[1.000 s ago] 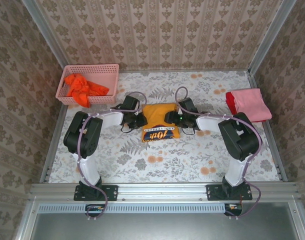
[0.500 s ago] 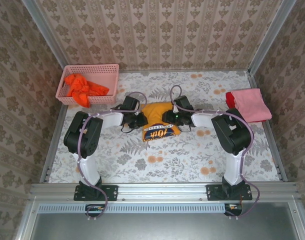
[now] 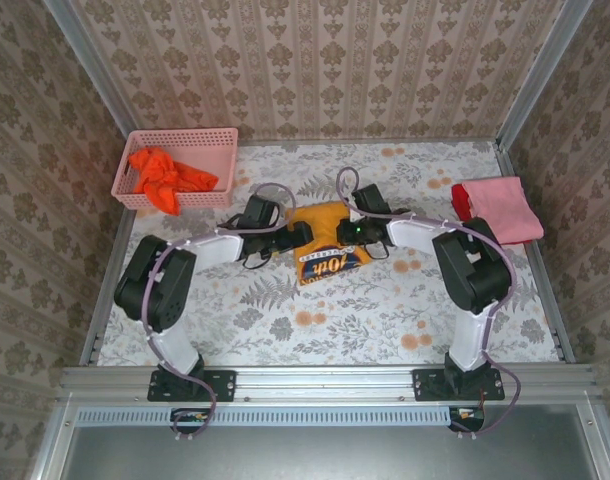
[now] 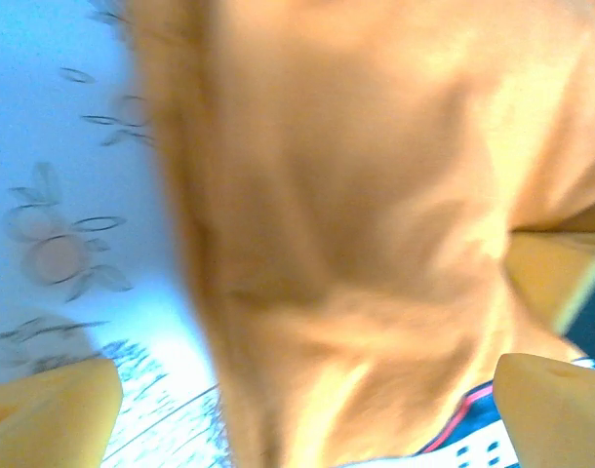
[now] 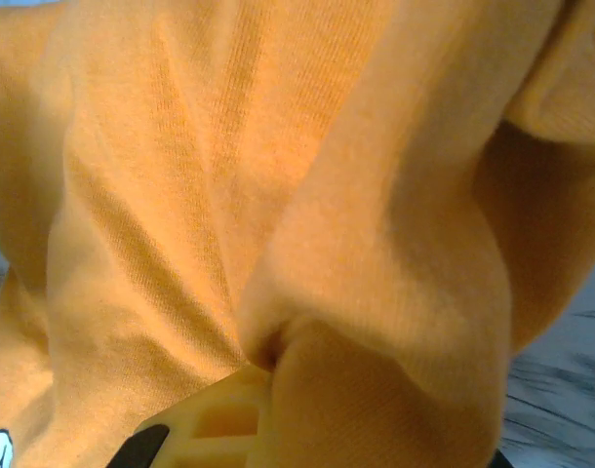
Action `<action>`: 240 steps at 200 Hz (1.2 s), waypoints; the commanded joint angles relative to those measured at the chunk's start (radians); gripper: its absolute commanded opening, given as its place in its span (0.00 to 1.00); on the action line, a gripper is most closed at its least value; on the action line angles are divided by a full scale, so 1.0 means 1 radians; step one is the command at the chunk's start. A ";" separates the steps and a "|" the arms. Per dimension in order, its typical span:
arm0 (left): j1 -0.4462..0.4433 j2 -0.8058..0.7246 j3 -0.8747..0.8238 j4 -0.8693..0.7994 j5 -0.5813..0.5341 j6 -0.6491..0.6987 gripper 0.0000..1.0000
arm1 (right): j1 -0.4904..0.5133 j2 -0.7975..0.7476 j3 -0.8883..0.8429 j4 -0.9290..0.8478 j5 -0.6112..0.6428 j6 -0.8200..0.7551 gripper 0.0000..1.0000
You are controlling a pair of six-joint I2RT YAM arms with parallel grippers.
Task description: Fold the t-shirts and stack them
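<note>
Golden-yellow tee (image 3: pixel 323 228) folded small, flat on floral table (image 3: pixel 315 330), centre of top view, slightly above mid-height. Dk-blue print (image 3: pixel 331 263) w/ white lettering along its lower edge, tilted a bit.

L claw (image 3: pixel 293 237) at tee's left edge, low over cloth. On L wrist cam: yellow fingertips (image 4: pixel 49 409) in bottom-left and bottom-right corners, spread wide, nothing pinched. Blurred yellow fabric across centre and right of that view, floral table at left, bit of print at bottom right.

R claw (image 3: pixel 353 232) at tee's upper-right edge, pressed together, pinching a fold of golden-yellow tee. On R wrist cam: bunched ridge of fabric running down to yellow finger (image 5: pixel 215 419) at bottom centre, cloth wrapped over it.

Pink lattice basket (image 3: pixel 175 138) in upper left of top view, orange-red tee (image 3: pixel 165 175) crumpled inside, spilling over front rim. Pink tee (image 3: pixel 500 208) folded at right edge, on top of red tee (image 3: pixel 461 200), red just peeking out on left side. Both well apart from claws.
</note>
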 commanded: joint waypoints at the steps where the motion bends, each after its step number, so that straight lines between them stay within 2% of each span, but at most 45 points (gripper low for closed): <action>1: -0.019 -0.075 -0.026 0.007 -0.108 0.057 1.00 | -0.046 -0.079 0.052 -0.220 0.192 -0.249 0.00; 45: -0.120 -0.058 0.009 0.115 -0.110 0.262 1.00 | -0.158 -0.131 0.075 -0.344 0.323 -0.502 0.00; 67: -0.131 -0.043 0.012 0.214 -0.024 0.289 1.00 | -0.229 -0.171 0.060 -0.352 0.373 -0.595 0.00; 107: -0.147 -0.043 0.023 0.302 0.038 0.343 1.00 | -0.393 -0.228 0.038 -0.337 0.344 -0.807 0.00; 131: -0.146 -0.058 0.027 0.294 0.115 0.431 1.00 | -0.477 -0.216 0.092 -0.364 0.343 -0.856 0.00; 157: -0.148 -0.083 -0.002 0.314 0.142 0.499 1.00 | -0.549 -0.188 0.176 -0.396 0.310 -0.886 0.00; 240: -0.134 -0.091 0.018 0.280 0.120 0.536 1.00 | -0.600 -0.138 0.414 -0.524 0.298 -0.925 0.00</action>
